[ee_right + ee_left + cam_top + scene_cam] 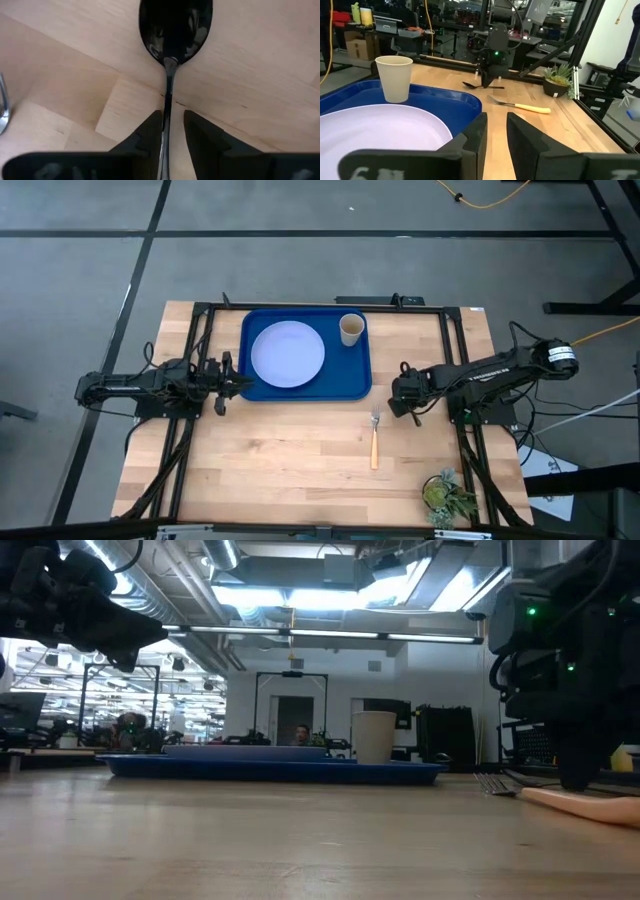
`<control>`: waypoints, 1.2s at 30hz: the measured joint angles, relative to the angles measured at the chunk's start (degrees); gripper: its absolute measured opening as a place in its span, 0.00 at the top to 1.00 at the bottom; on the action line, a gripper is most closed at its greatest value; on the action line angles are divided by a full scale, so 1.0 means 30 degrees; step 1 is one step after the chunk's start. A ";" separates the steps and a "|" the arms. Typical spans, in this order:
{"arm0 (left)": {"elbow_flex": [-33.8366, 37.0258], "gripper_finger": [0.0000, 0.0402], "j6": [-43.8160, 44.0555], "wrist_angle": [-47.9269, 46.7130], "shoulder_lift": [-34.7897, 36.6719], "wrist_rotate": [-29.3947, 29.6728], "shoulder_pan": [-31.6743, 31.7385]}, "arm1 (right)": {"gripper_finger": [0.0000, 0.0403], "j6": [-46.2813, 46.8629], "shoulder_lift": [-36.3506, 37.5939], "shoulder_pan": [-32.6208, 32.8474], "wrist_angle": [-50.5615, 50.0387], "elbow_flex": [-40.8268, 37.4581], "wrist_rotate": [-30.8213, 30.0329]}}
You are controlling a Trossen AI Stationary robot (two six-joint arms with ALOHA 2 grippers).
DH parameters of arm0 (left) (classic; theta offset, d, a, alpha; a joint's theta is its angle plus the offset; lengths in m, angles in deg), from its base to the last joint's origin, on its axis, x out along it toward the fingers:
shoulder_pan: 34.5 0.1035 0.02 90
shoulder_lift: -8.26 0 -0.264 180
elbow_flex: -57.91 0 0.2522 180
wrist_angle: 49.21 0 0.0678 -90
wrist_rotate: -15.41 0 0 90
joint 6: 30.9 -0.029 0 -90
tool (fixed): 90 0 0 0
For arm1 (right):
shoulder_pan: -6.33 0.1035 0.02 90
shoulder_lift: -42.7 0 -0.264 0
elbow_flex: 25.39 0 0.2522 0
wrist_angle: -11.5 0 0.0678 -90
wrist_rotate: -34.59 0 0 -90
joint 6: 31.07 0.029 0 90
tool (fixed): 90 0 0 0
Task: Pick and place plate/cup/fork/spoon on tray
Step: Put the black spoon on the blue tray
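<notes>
Right claw (pixel 173 131) sits low on the counter (pixel 300 460), its 2 fingers narrowed around the thin handle of the dark spoon (pixel 175 30), whose bowl lies on the wood just right of the blue tray (pixel 356 385). Left claw (pixel 496 137) waits at the tray's left edge, fingers slightly apart, holding nothing. On the tray rest the plate (pixel 287 353) and cup (pixel 351 329). Nearby, the fork (pixel 375 440) lies on bare wood.
</notes>
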 joint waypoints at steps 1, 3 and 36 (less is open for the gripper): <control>0.0004 0.84 0.0000 0.0000 0.0000 -0.0006 -0.0001 | 0.78 0.0000 0.0013 -0.0077 0.0020 -0.0051 -0.0063; 0.0005 0.84 -0.0004 0.0000 0.0000 -0.0007 -0.0004 | 0.78 0.0000 0.0013 -0.0238 0.0022 -0.0060 -0.0052; 0.0020 0.84 0.0000 0.0087 0.0000 0.0650 -0.0007 | 0.99 -0.2529 -0.0094 -0.2190 0.1103 0.4542 -0.2788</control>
